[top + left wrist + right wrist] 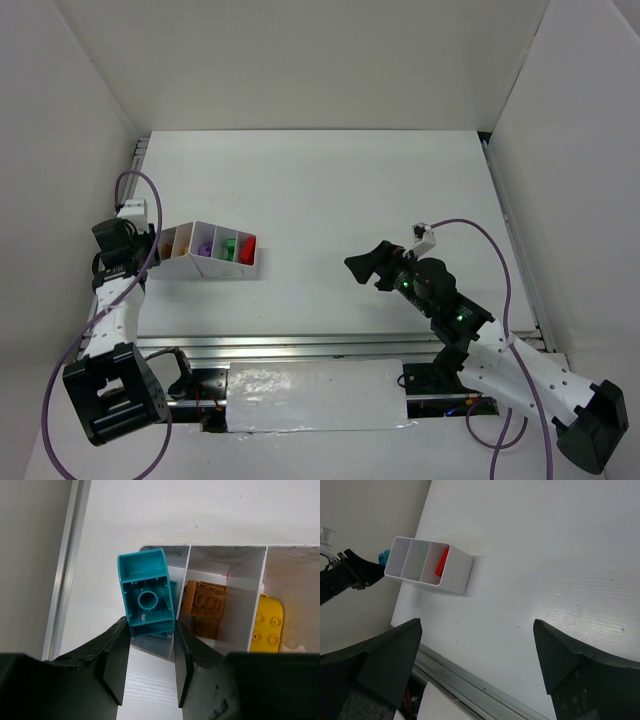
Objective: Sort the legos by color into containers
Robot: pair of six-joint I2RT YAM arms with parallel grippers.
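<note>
The white divided tray (212, 266) stands at the left of the table. It holds orange (170, 241), purple (204, 246), green (229, 248) and red (247, 246) bricks. My left gripper (152, 243) is at the tray's left end. In the left wrist view the left gripper (151, 627) is opening its tips around a teal brick (146, 595), underside up, over the end compartment, where another teal brick lies beneath. An orange brick (204, 602) and a yellow brick (269, 625) lie in the neighbouring compartments. My right gripper (362, 265) is open and empty, far right of the tray (455, 575).
An aluminium rail (62, 580) runs along the table's left edge, close to the tray. Another rail (300, 345) runs along the near edge. White walls enclose the table on three sides. Purple cables loop beside both arms.
</note>
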